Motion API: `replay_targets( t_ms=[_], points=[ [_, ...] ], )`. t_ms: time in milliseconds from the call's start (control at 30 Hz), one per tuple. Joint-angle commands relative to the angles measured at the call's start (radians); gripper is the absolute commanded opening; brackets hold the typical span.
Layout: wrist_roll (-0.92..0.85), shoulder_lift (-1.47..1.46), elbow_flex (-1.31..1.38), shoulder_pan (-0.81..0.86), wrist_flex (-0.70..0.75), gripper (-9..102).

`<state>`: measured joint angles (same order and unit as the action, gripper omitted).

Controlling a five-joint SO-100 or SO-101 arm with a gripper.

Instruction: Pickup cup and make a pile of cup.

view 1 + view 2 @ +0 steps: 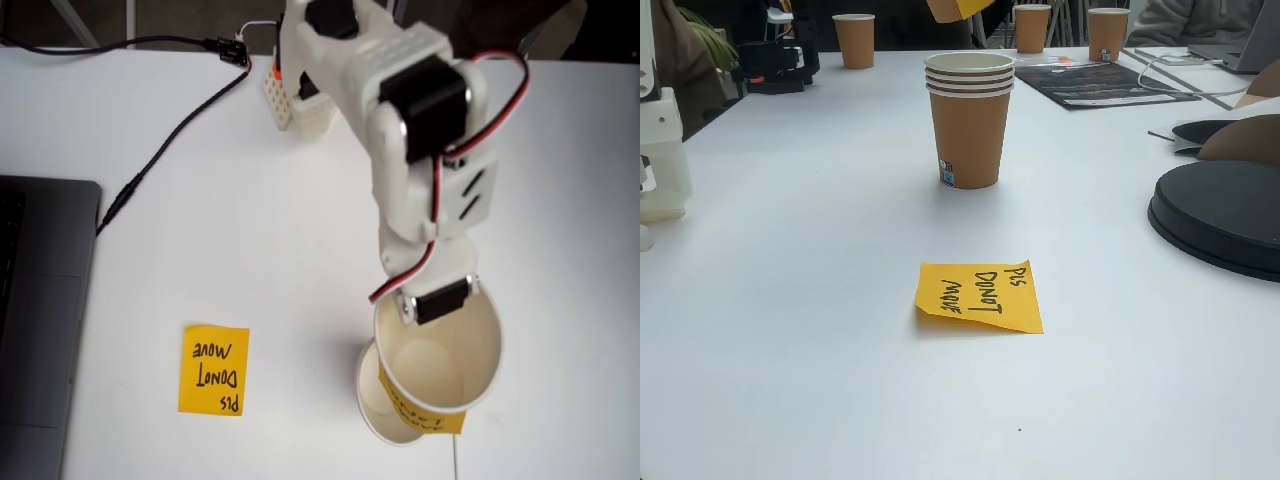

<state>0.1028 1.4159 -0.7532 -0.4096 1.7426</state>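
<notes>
- Gripper (440,300) pinches rim of the cup (440,365), held raised above the pile of cup (969,120).
- Cup sits offset from pile below (372,400).
- Risk: releasing misaligned makes rims clash, tipping the stack instead of nesting.

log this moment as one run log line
phase: carrying | gripper: shut on cup, lifted | target: pile of cups, below cup | note: flat on table

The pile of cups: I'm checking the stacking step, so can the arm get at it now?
Likely yes: the pincer holds the cup above the pile, nothing between them.
</notes>
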Motion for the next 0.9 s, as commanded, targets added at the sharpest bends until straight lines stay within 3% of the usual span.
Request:
replay_targets(
  t_ms=[0,867],
  points=[
    [0.005,0.009,0.058,0.014,0.003,-7],
    [0.005,-0.002,-0.025,0.060,0.003,-7]
  ],
)
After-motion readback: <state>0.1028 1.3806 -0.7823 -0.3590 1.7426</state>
